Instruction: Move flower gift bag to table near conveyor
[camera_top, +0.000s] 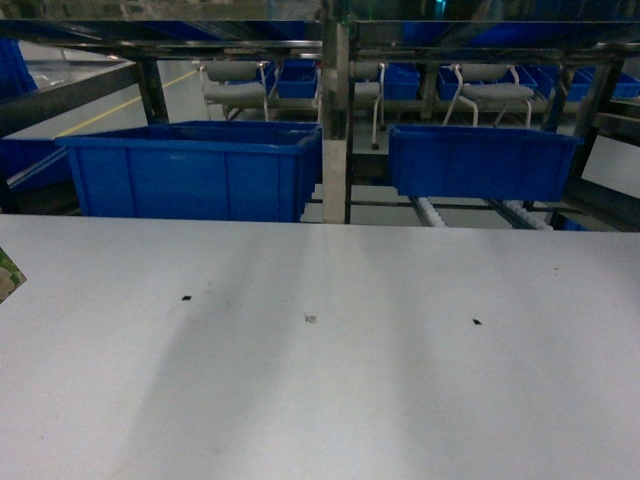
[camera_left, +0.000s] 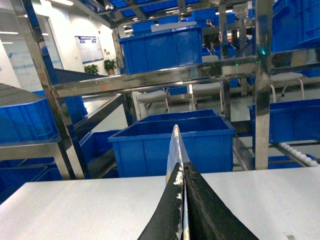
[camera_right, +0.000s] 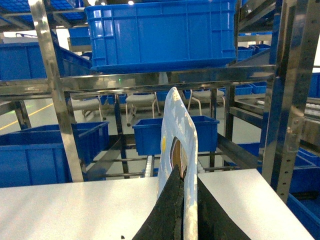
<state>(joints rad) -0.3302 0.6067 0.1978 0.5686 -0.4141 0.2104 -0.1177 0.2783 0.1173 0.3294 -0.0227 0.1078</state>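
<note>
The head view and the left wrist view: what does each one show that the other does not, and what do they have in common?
Only the head view shows the three dark specks on the tabletop, and a small patterned corner at the left edge; no pincer appears there.

Only the left wrist view shows the left pincer shut on a thin, light sheet edge, apparently the flower gift bag, plus a wall poster and potted plants.

Both show the white table, the steel conveyor, blue bins and chairs.
</note>
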